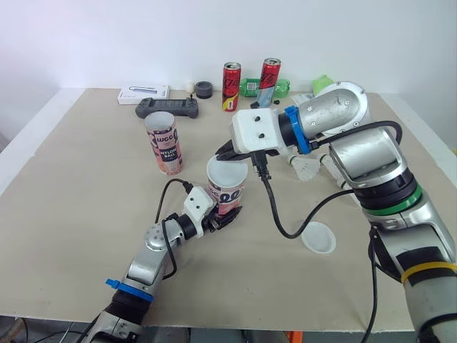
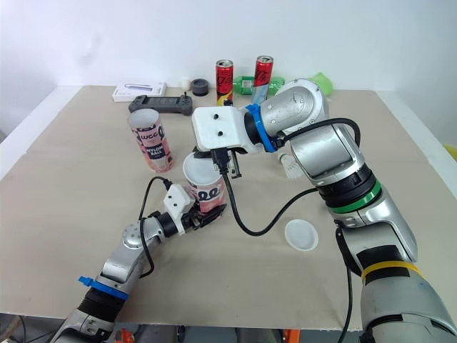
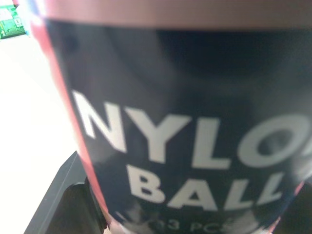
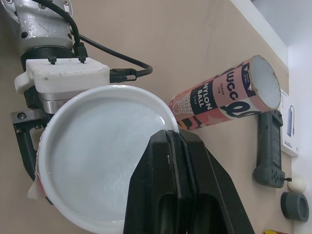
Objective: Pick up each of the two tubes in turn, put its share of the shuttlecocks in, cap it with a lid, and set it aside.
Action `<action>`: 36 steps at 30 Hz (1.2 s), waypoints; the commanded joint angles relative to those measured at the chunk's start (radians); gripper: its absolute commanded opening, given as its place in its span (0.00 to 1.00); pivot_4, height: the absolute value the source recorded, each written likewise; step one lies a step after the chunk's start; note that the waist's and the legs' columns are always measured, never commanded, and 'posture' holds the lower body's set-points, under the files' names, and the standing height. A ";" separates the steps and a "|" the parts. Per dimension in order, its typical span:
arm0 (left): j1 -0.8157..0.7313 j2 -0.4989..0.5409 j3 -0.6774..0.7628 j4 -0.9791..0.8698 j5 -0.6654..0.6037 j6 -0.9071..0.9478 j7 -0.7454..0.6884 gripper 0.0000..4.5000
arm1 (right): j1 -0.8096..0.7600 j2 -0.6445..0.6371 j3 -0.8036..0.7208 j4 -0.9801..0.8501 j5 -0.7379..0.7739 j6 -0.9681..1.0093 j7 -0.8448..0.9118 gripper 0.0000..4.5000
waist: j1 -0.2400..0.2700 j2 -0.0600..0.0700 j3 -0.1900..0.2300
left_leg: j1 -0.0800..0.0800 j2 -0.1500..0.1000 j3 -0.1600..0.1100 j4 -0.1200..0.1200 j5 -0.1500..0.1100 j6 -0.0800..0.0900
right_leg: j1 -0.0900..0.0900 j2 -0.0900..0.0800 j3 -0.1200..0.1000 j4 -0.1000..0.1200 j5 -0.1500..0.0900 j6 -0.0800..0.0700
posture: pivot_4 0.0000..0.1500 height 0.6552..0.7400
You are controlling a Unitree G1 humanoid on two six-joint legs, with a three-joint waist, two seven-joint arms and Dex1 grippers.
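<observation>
at mid-table, grips the tube (image 1: 227,194) upright in left claw (image 1: 218,218), second tube (image 1: 163,143) at its 10 o'clock; pinches the lid (image 4: 97,156) by its rim in right claw (image 4: 171,139), flat over the mouth; likely needs pressing straight down.

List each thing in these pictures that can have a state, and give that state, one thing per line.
near tube: upright, gripped low by the left gripper
white lid: sitting on the near tube's top
right gripper: shut, tips at the white lid's rim
far tube: upright, standing free, top looks open
loose lid: flat on the table
shuttlecock: lying on the table, outside both tubes
red cans: upright
</observation>
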 commanded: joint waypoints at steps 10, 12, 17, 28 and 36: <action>0.019 0.007 -0.006 0.043 0.028 0.041 0.018 0.71 | 0.000 0.002 -0.005 -0.022 -0.007 -0.013 0.016 0.00 | 0.000 0.000 0.000 | 0.000 0.000 0.000 0.000 0.000 0.000 | 0.000 0.000 0.000 0.000 0.000 0.000 | 1.00 1.00; 0.020 0.007 -0.006 0.041 0.029 0.042 0.019 0.71 | 0.000 0.002 -0.005 -0.021 -0.006 -0.015 0.017 0.00 | 0.000 0.000 0.000 | 0.000 0.000 0.000 0.000 0.000 0.000 | 0.000 0.000 0.000 0.000 0.000 0.000 | 1.00 1.00; 0.022 0.008 -0.006 0.039 0.028 0.043 0.019 0.71 | -0.006 0.007 -0.010 -0.015 -0.005 -0.029 0.012 0.00 | 0.000 0.000 0.000 | -0.001 0.000 0.000 0.000 0.000 0.000 | 0.000 0.000 0.000 0.000 0.000 0.000 | 1.00 1.00; 0.022 0.006 -0.006 0.036 0.026 0.045 0.017 0.71 | -0.026 0.015 -0.026 0.001 -0.008 -0.037 0.001 0.99 | 0.000 0.000 0.000 | -0.001 0.000 0.000 0.000 0.000 0.000 | 0.000 0.000 0.000 -0.001 0.000 0.000 | 1.00 1.00; 0.025 0.003 -0.007 0.033 0.027 0.046 0.020 0.71 | -0.089 0.020 -0.067 0.028 0.029 -0.015 -0.003 0.94 | 0.000 0.000 0.000 | -0.001 0.000 0.000 -0.001 0.000 0.000 | -0.001 0.000 0.000 -0.001 0.000 -0.001 | 1.00 1.00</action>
